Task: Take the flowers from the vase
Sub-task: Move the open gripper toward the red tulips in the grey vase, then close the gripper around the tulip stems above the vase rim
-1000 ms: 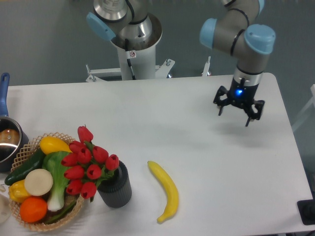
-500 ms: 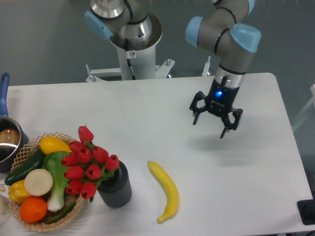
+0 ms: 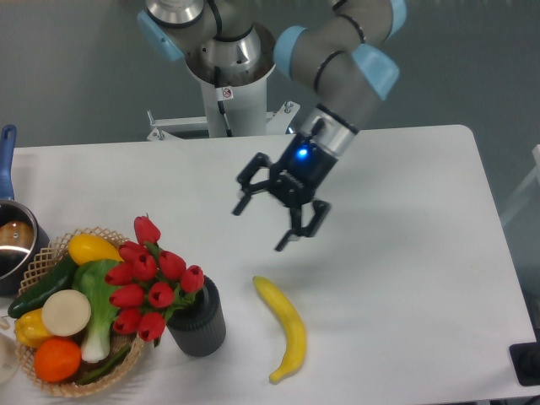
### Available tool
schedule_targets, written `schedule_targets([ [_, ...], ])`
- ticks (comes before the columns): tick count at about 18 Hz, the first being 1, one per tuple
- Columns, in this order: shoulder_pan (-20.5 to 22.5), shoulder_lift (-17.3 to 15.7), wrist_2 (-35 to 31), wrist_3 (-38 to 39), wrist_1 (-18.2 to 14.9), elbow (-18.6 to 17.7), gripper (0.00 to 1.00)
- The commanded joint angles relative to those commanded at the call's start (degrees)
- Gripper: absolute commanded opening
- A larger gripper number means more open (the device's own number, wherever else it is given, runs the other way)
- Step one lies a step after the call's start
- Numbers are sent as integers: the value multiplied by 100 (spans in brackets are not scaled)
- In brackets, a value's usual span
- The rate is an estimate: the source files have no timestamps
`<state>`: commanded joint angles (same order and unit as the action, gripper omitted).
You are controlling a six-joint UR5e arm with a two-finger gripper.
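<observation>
The flowers (image 3: 148, 283), a bunch of red tulip buds, lean left out of the dark ribbed vase (image 3: 199, 319) at the front left of the table, with the buds over the wicker basket's edge. My gripper (image 3: 261, 225) hangs open and empty above the table's middle, up and to the right of the flowers and well apart from them. Its fingers (image 3: 284, 241) point down and to the left.
A wicker basket (image 3: 51, 253) with vegetables and fruit stands left of the vase. A banana (image 3: 285, 326) lies to the right of the vase. A blue-handled metal pot (image 3: 12, 236) sits at the left edge. The arm's base (image 3: 228, 80) stands behind the table.
My gripper has swung left across the table from the right side toward the middle, tilting as it moved. It stays open. The flowers and vase have not moved.
</observation>
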<state>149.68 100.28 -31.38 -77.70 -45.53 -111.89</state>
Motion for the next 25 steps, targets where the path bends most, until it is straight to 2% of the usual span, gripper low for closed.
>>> schedule_targets([
  [2,-114,141,105,0,9,97,100],
  [6,-431,764,114,0,149,614,100],
  [10,-598,1098,123,18,150,984,100],
  [18,-905,1205,351,246,149,1029,100],
  [20,-923,1196,352,255,149,1029,79],
  [21,-932,1205,352,281,149,1029,62],
  [22,-915,1213,360,281,149,1046,24],
  [23,-906,1214,352,281,149,1055,5],
  [24,-888,1222,352,281,149,1081,0],
  [25,-871,1231,352,281,149,1099,0],
])
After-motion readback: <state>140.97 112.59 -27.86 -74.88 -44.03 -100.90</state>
